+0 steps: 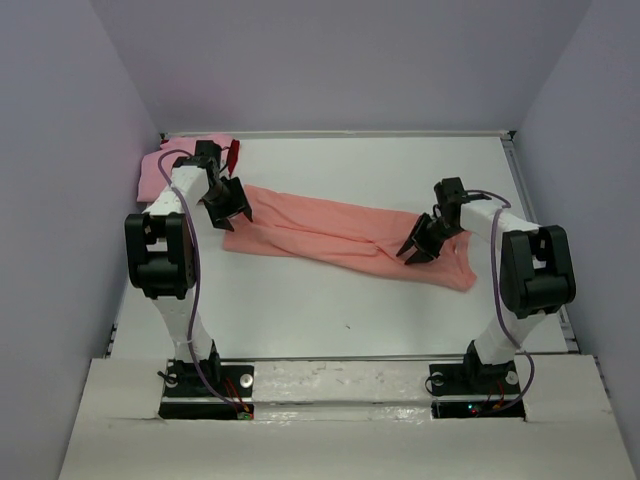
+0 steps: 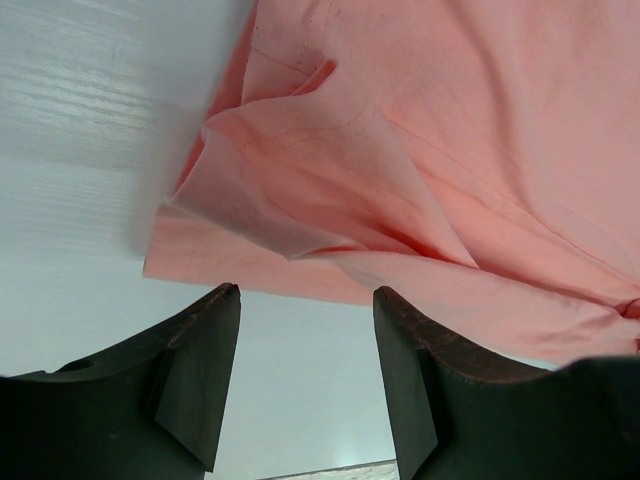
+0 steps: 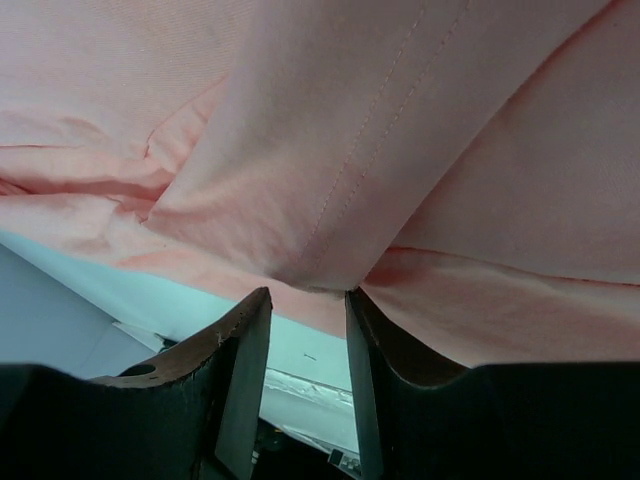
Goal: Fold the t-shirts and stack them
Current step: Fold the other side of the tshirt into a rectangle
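Salmon t-shirt (image 1: 340, 232) lies rumpled across mid-table (image 1: 400, 170): soft, light, floppy. My right claw (image 3: 308, 293) stands narrowed at a seamed fold; pinched or not, I cannot tell. My left claw (image 2: 305, 293) gapes empty beside the left hem. I'd grab doubled cloth there.

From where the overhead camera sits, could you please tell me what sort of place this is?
Likely a lab cell: a white table enclosed by plain pale walls, two robot arms bolted at its edge.
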`<state>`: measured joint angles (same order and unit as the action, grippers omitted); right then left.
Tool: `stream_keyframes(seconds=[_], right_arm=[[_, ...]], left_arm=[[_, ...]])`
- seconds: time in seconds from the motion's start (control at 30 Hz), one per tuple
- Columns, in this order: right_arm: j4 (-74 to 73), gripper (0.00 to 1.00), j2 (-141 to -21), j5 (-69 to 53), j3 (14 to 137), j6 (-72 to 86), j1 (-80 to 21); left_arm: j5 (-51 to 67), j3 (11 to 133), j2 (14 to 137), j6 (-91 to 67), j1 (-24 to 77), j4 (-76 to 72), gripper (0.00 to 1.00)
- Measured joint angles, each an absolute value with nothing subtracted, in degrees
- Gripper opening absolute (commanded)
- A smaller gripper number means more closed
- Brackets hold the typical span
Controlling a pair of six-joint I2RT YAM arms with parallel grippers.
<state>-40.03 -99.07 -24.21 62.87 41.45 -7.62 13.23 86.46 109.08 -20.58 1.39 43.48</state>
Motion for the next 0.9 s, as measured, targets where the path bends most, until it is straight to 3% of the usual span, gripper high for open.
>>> stream_keyframes(seconds=[0.17,0.2,0.23,0.27,0.53,0.9], right_arm=[[-39.83,0.42,-99.9,-23.81,62.87,41.43,-7.62],[-39.81,0.36,-99.92,-23.7,62.87,41.41,-7.62],[-39.83,0.24,-99.92,-23.64,62.87,41.39,-7.62],[-39.77,0.0,-99.92,-23.51,62.87,41.17,-7.62],[-39.83,0.0,-102.78,-22.96,64.58,41.39,-7.62],[-40.97,0.0,-105.41,-23.0,76.42,41.15,-7.62]], left_arm=[[13.19,88.18,109.91,-20.53,1.39,44.03,0.66],[13.21,88.47,110.06,-20.53,1.39,44.03,0.66],[13.21,88.68,110.13,-20.51,1.39,44.01,0.66],[13.21,88.95,110.21,-20.51,1.39,44.16,0.66],[13.17,90.17,111.63,-20.51,1.39,44.58,0.66],[13.17,90.94,111.74,-20.53,1.39,44.91,0.66]])
